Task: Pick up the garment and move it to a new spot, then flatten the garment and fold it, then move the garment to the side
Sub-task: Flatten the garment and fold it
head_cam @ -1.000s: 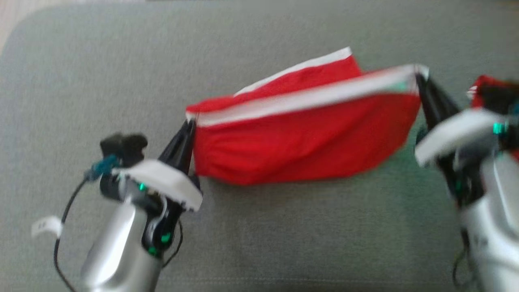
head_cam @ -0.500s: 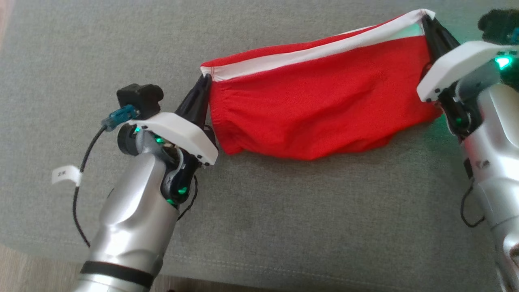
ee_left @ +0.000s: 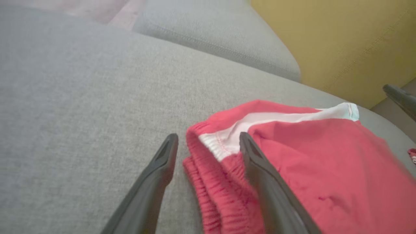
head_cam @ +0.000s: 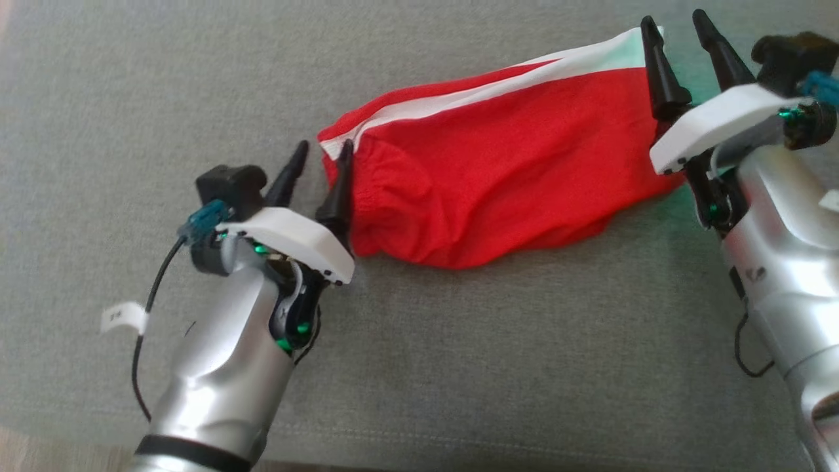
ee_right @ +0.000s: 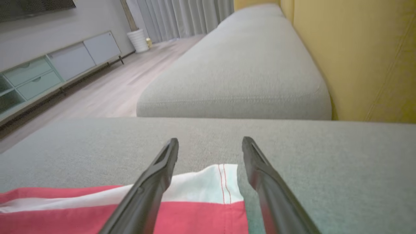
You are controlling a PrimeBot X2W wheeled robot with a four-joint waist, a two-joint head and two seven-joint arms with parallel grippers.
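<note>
Evidently relocated, the shorts (head_cam: 498, 177) lie rumpled. Both stand spread and empty: left gripper (head_cam: 323, 151) at nine o'clock, right gripper (head_cam: 675, 21) at two. Flattening, folding outstanding.

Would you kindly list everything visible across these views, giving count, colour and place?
near cushion: one, grey, foreground.
garment: one, red with a white stripe, lying on the near cushion.
far cushion: one, grey, beyond the near one.
backrest: one, yellow, behind both cushions.
floor: pale wood, beside the cushions.
cabinet: one, pale, along the far wall.
curtain: grey, far end of the room.
pot: one, white, at the curtain's foot.
left end effector: one, dark fingers, open at the garment's left end.
right end effector: one, dark fingers, open at its right corner.
</note>
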